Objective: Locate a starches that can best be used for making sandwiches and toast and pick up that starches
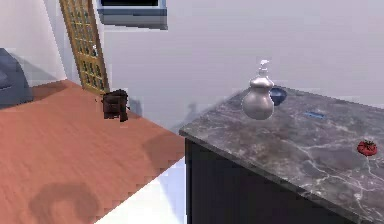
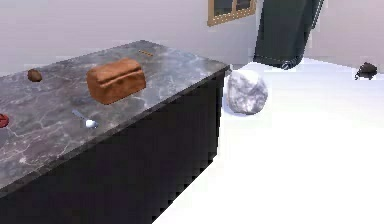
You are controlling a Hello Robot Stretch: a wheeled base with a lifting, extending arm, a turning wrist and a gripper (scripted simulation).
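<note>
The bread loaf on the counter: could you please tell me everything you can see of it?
The bread loaf is one whole, unsliced block with an orange-brown crust and a domed top. It lies flat, angled across the dark marbled countertop, which alone touches it. It sits towards the arm side view's left, apart from the small brown lump farther left.

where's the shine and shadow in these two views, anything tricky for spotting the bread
Forward view: the silvery bottle carries bright highlights; soft grey shadows lie on the wooden floor. Arm side view: the bread loaf is well lit, top brighter than its near side, standing out against the dark marble counter.
</note>
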